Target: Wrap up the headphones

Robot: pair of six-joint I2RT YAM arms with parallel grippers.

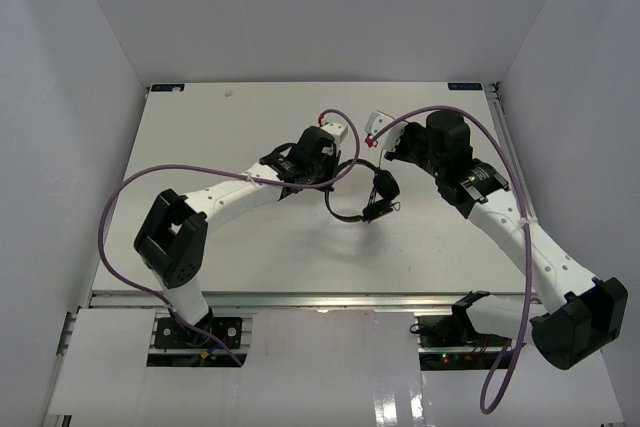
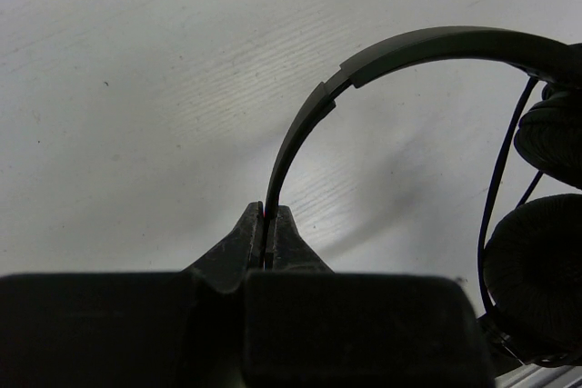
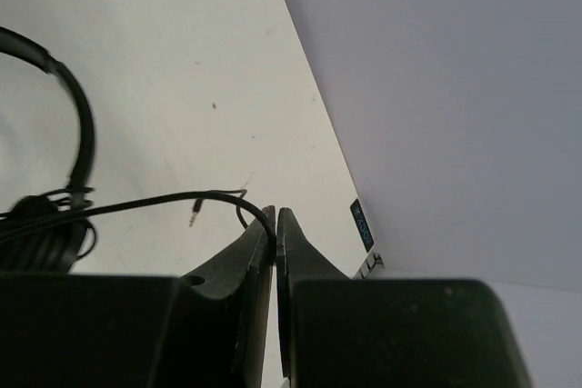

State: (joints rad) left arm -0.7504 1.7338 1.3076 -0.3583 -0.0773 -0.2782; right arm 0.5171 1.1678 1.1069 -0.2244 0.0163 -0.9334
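The black headphones (image 1: 372, 197) are held up above mid-table between the two arms, the thin headband (image 2: 400, 47) arching away from two padded earcups (image 2: 536, 279). My left gripper (image 2: 269, 215) is shut on the middle of the headband, seen from above at the left gripper (image 1: 328, 179). The thin black cord (image 3: 145, 203) runs from the earcups (image 3: 41, 235) to my right gripper (image 3: 275, 215), which is shut on it. The cord's plug (image 3: 193, 218) dangles free just left of the jaws. From above, the right gripper (image 1: 394, 154) sits just beyond the earcups.
Thick purple robot cables (image 1: 120, 207) loop over both arms. White walls close in the table on three sides. The table's back edge has a small dark label (image 3: 361, 224) near the right corner. A white camera mount with a red cable plug is fixed at the right wrist.
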